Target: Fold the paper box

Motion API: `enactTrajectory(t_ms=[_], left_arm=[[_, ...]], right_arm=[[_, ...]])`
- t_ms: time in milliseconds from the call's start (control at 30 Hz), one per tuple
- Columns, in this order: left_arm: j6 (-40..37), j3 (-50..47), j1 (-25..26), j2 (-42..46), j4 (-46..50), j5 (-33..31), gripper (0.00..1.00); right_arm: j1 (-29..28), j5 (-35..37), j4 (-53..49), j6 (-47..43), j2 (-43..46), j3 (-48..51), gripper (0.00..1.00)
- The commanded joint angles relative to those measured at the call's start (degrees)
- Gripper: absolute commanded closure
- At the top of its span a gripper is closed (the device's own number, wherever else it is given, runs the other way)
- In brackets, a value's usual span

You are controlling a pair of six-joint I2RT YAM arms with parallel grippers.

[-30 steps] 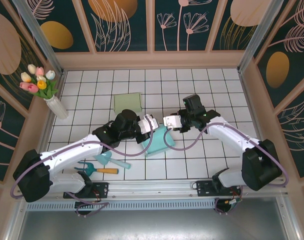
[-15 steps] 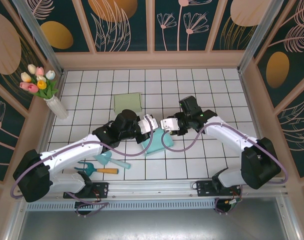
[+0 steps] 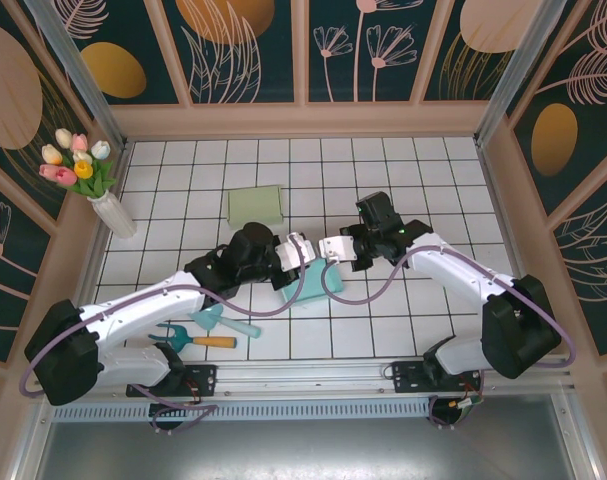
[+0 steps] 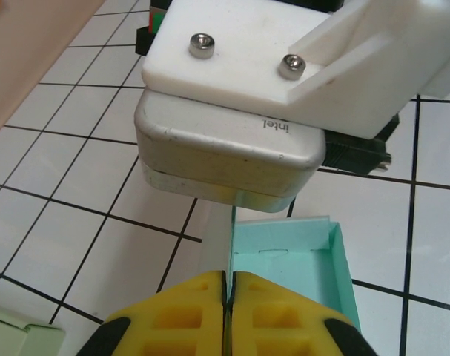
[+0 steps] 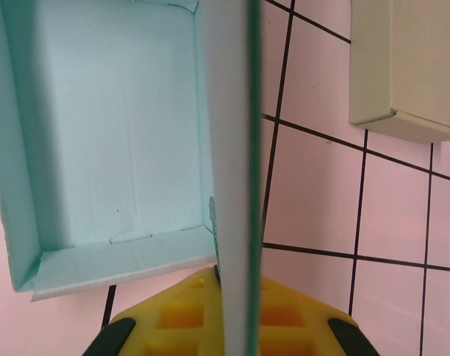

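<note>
The teal paper box (image 3: 321, 287) lies open-side up on the white tiled table, between the two arms. My left gripper (image 3: 296, 263) is shut on the box's upright side wall; in the left wrist view its yellow fingers (image 4: 187, 311) pinch the thin wall edge, with the box's inside (image 4: 288, 259) to the right. My right gripper (image 3: 330, 250) is shut on the same raised wall from the opposite end. In the right wrist view the wall (image 5: 239, 148) stands edge-on between the yellow fingers (image 5: 180, 319), and the box's inside (image 5: 106, 126) lies to the left.
A pale green folded box (image 3: 255, 204) lies behind the arms, also seen in the right wrist view (image 5: 406, 67). A vase of tulips (image 3: 111, 212) stands at the left wall. A teal trowel and an orange-handled rake (image 3: 208, 330) lie near the left arm.
The right gripper moved slightly left and closed on the box's raised wall. The left gripper kept its grip and place.
</note>
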State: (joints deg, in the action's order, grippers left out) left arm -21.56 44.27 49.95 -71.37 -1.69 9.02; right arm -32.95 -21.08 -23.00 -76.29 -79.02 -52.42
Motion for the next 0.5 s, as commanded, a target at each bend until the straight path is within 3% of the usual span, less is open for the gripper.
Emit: enactTrajectory(t_ms=[0,167,400,467], left_arm=[[4.31,-1.19,-0.22,1.69,-6.54,-7.61,0.85],[16.24,-3.13,-0.21,5.88,-11.23,-19.53,0.63],[43.93,-11.91,-0.22,21.58,-14.98,-34.61,0.53],[50.16,-12.95,-0.21,24.96,-13.82,-35.67,0.50]], right_arm=[[-0.43,-0.80,0.10,2.33,0.67,-0.75,1.00],[1.27,-0.26,1.04,8.30,-0.25,-3.59,1.00],[4.02,3.69,2.15,13.15,-0.98,-5.21,1.00],[3.87,6.20,2.61,15.42,-1.47,-6.05,1.00]])
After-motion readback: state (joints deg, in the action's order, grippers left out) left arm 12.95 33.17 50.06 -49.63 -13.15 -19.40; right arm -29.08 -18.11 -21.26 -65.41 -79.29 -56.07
